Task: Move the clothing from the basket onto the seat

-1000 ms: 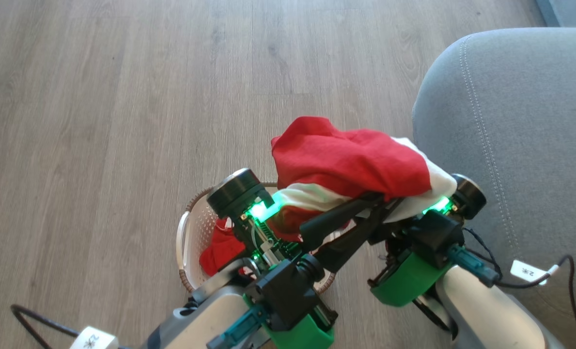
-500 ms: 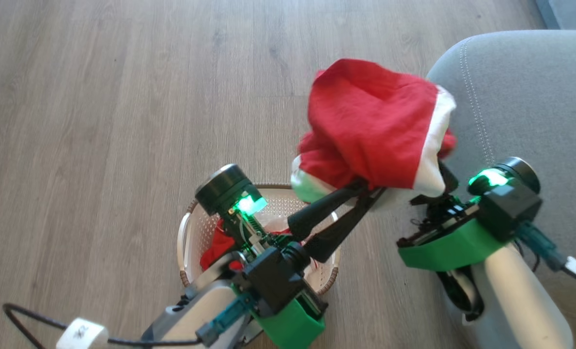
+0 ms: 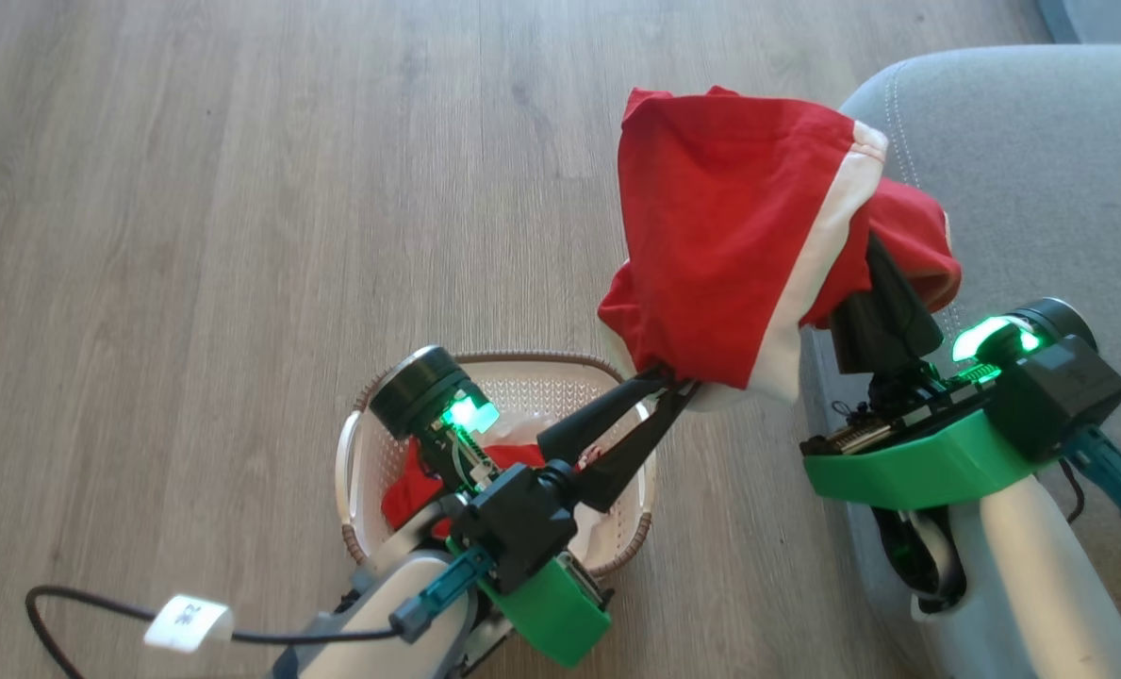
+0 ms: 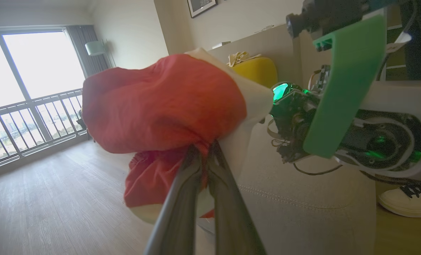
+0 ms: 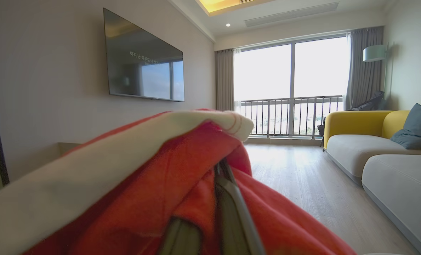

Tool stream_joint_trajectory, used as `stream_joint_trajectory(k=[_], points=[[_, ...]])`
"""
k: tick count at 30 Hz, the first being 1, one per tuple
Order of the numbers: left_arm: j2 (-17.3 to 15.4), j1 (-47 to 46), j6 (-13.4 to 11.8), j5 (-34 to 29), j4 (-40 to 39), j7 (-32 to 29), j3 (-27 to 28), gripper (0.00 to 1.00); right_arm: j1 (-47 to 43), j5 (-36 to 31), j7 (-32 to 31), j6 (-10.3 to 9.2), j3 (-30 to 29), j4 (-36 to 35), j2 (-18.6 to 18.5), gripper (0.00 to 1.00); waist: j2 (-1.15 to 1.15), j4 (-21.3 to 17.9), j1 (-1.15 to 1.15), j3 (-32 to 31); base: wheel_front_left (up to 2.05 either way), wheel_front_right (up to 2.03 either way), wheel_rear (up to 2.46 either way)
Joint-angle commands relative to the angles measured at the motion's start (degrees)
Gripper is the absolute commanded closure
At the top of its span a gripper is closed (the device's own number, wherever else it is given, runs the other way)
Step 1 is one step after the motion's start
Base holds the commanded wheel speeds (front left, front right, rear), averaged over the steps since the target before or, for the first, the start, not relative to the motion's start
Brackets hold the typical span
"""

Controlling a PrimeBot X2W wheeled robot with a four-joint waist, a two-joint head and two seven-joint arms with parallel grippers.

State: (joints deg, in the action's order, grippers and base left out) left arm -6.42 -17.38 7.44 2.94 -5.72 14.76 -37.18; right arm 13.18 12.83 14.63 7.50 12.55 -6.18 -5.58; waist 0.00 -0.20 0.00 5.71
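Observation:
A red garment with a white band hangs in the air between the basket and the seat, held by both grippers. My left gripper is shut on its lower edge, its fingers pinching red cloth. My right gripper is shut on its right side, with the fingers buried in the fabric. The cream basket sits on the floor under my left arm, with more red clothing inside. The grey seat fills the right side, and the garment's right part overhangs its edge.
Wood floor stretches to the left and beyond the basket. A black cable with a white tag trails at the lower left. A person's white shoe stands beside the seat. A yellow sofa and a wall TV lie further off.
The garment was already up out of the basket, and the grippers have carried it right, toward the seat. It now hangs spread between them, and the right arm has swung over the seat's edge.

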Motion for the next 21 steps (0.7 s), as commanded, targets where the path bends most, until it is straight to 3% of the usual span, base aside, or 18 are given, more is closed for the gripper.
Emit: stream_joint_trajectory(k=[1,8,9,10,11,21], points=[[0.01,-1.53,0.04,0.37,-1.11,0.24,1.77,1.00,1.04,-0.06,0.37,-0.01,0.54,-2.45,0.85,1.00,0.00,-0.10,0.00,0.47,0.00,0.00,0.00],[0.10,-2.25,0.04,0.82,1.13,0.24,1.47,1.00,1.37,-0.51,0.37,-0.01,0.05,-2.95,1.03,1.00,0.00,-0.20,0.00,1.47,0.00,0.00,0.00],[0.16,-2.32,0.04,0.90,1.39,0.24,1.47,0.85,1.42,-0.64,0.37,-0.01,-0.01,-2.98,1.00,1.00,0.00,-0.18,0.00,1.56,0.00,0.00,0.00],[0.23,-2.35,0.04,0.90,1.66,0.24,1.60,0.28,1.46,-0.83,0.37,-0.01,-0.04,-3.01,0.93,1.00,0.00,-0.18,0.00,1.65,0.00,0.00,0.00],[0.30,-2.38,0.04,0.86,1.92,0.24,1.74,0.00,1.50,-0.98,0.37,-0.01,-0.06,-3.05,0.87,1.00,0.00,-0.17,0.00,1.70,0.00,0.00,0.00],[0.22,-1.68,0.04,-0.30,3.74,0.24,3.08,0.00,1.79,-2.14,0.37,-0.01,-2.19,-3.41,-0.11,1.00,0.00,-0.66,0.00,1.83,0.00,0.00,0.00]])
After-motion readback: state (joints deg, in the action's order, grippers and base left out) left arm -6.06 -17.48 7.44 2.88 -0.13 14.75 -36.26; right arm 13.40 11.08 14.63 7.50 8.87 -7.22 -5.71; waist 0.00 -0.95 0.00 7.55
